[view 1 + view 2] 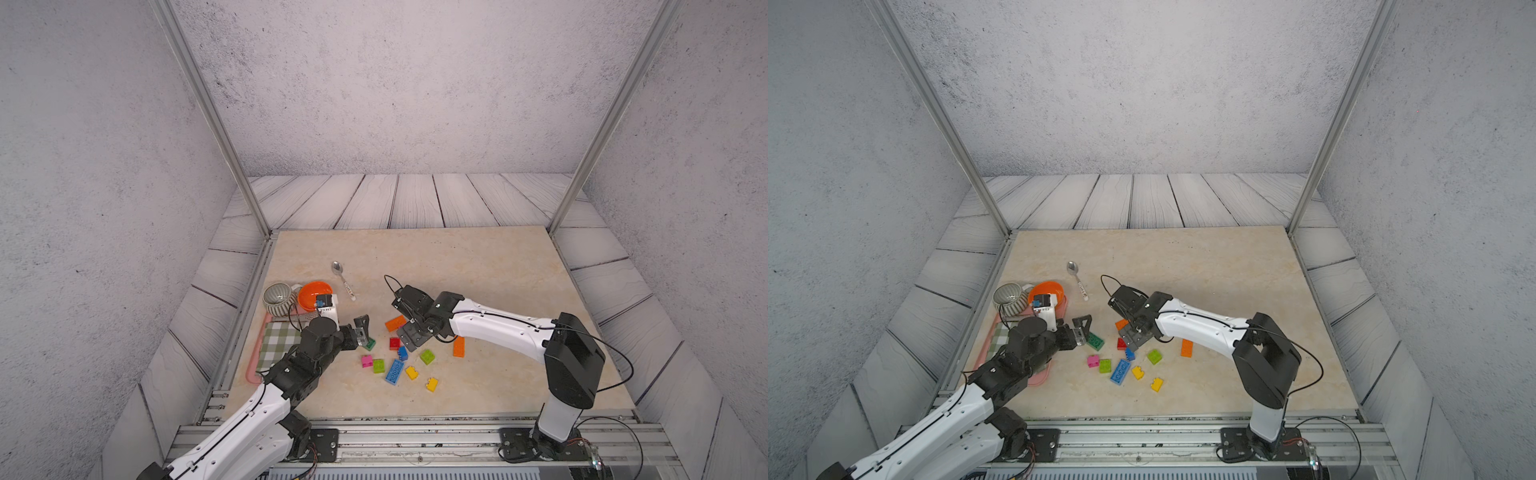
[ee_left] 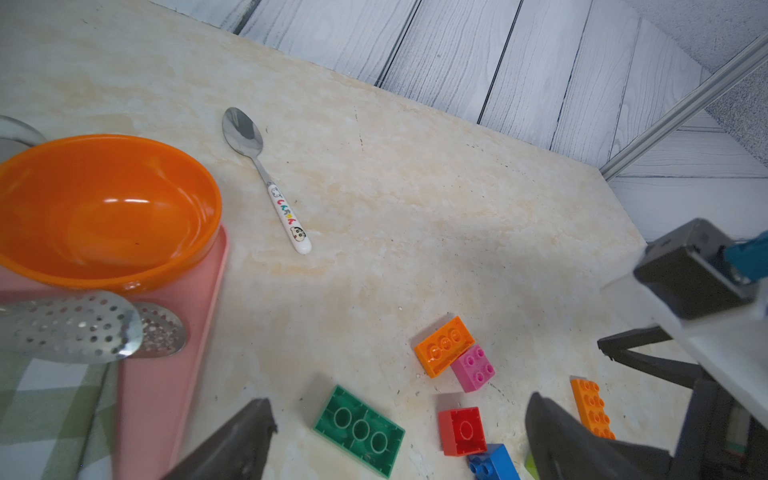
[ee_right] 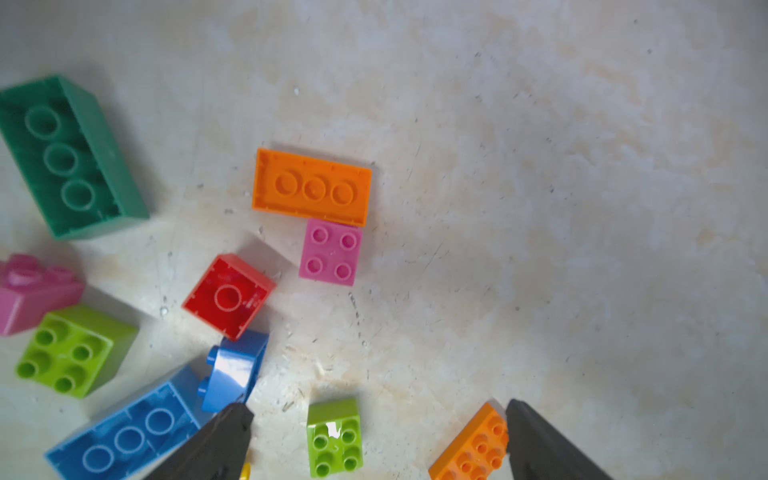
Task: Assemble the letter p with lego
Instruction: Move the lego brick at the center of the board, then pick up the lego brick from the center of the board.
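Observation:
Lego bricks lie scattered on the beige tabletop. My right gripper (image 3: pixel 378 409) hangs open above them, and a lime square brick (image 3: pixel 334 436) lies on the table between its fingers. A long orange brick (image 3: pixel 311 187) lies studs down with a pink square (image 3: pixel 331 252) touching its side. Nearby are a red square (image 3: pixel 228 296), a small blue brick (image 3: pixel 232 372), a long blue brick (image 3: pixel 129 432) and a second long orange brick (image 3: pixel 473 449). My left gripper (image 2: pixel 401 403) is open and empty, raised beside the long green brick (image 2: pixel 359 430). Two yellow bricks (image 1: pixel 411 372) lie nearer the front.
A pink tray (image 1: pixel 253 365) at the left edge carries a checked cloth (image 1: pixel 278 345), an orange bowl (image 1: pixel 316 295) and a perforated metal ladle (image 2: pixel 75 328). A striped grey bowl (image 1: pixel 277 298) stands behind it. A spoon (image 1: pixel 344 279) lies beyond the bricks.

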Available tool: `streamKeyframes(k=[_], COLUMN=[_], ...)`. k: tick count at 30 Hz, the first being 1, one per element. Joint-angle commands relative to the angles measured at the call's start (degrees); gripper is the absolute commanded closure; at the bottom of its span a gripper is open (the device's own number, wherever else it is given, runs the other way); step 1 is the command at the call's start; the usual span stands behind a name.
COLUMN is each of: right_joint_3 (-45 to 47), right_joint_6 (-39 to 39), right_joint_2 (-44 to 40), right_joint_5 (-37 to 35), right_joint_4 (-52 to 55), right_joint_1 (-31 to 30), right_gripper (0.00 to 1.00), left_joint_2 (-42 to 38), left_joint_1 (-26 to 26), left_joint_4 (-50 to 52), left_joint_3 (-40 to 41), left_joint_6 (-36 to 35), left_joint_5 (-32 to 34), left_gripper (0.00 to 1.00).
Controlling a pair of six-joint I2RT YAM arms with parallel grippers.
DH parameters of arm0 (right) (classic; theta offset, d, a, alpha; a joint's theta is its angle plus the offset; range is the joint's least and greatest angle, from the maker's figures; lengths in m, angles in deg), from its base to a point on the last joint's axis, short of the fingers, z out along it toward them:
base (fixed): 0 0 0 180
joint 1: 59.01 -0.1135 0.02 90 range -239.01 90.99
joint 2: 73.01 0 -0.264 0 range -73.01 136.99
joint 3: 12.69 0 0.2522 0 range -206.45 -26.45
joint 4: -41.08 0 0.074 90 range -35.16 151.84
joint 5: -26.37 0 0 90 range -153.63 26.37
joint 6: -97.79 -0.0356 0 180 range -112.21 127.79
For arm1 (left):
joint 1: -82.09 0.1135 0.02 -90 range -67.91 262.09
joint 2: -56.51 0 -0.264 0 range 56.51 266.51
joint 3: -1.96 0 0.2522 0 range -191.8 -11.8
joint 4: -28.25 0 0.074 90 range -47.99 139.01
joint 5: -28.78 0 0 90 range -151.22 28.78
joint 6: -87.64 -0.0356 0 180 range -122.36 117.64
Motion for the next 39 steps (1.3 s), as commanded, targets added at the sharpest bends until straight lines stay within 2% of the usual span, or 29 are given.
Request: streamKeyframes(k=[1,4,10,14,21,34,39], right_joint_3=[-2.76,-5.71,-8.21,-10.90,-15.21,-15.63,-15.90], right_joint_6=[-1.77,-0.98,-1.67,-2.25,-2.87,-4.45,-4.18], right_joint_2=[3.25,5.81,11.07,14.28,19.15,21.23,21.61], right_joint_5=[-2.96,-0.50,7.24,8.41,9.48,13.04,13.46], right_joint_4=[-0.47,0.20,-1.14,-0.13,2.22,2.76,3.02], right_joint_1=[0.09,0.15,2.13,2.86,3.45,4.77,4.71], right_gripper=[0.01,0.07,0.24,0.29,0.48,0.49,0.57], left_joint_2=[0.26,0.91,1.36,1.39,1.99,2.41,2.67], left_joint_1=[0.30,0.30,0.30,0.23,0.30,0.30,0.30], left_joint_4=[-0.84,-0.84,-0.81,-0.82,-0.89,-1.17,-1.25], left_joint_3=[0.21,-0.13,-0.31,-0.39,-0.57,-0.66,-0.68], left_joint_6=[0.24,0.25,0.19,0.22,0.19,0.27,0.26], left_joint_5=[0.96,0.81,0.37,0.30,-0.11,-0.70,-0.84], left_gripper=[0.01,0.01,0.01,0.01,0.01,0.01,0.01])
